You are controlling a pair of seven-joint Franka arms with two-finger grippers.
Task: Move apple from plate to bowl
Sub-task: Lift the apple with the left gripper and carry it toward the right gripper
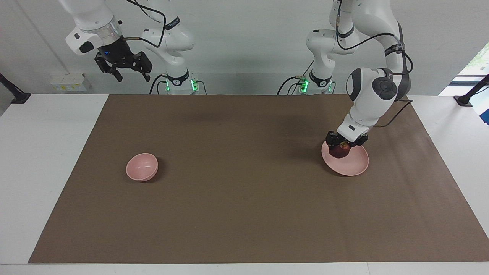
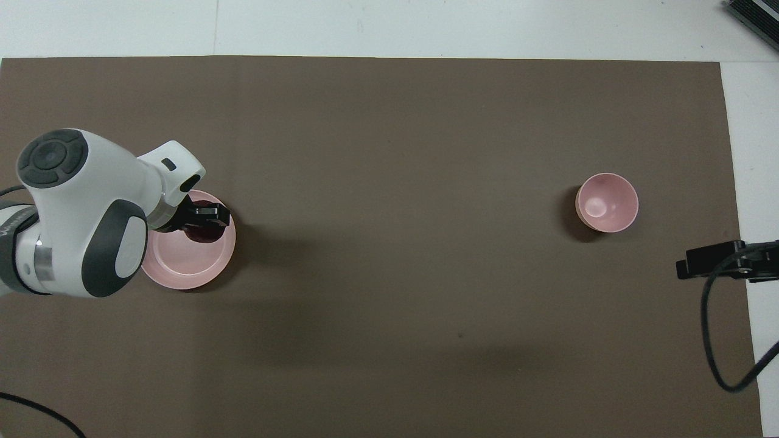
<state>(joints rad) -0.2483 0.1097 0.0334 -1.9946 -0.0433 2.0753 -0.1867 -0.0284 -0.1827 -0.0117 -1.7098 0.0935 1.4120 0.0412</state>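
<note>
The dark red apple is held just above the pale pink plate at the left arm's end of the table, over the part of the plate nearer the robots. My left gripper holds the apple from above. In the overhead view the apple shows partly under the left gripper, above the plate. The small pink bowl stands empty toward the right arm's end; it also shows in the overhead view. My right gripper waits open, raised high.
A brown mat covers most of the white table. The right gripper and its cable hang over the mat's edge, nearer the robots than the bowl.
</note>
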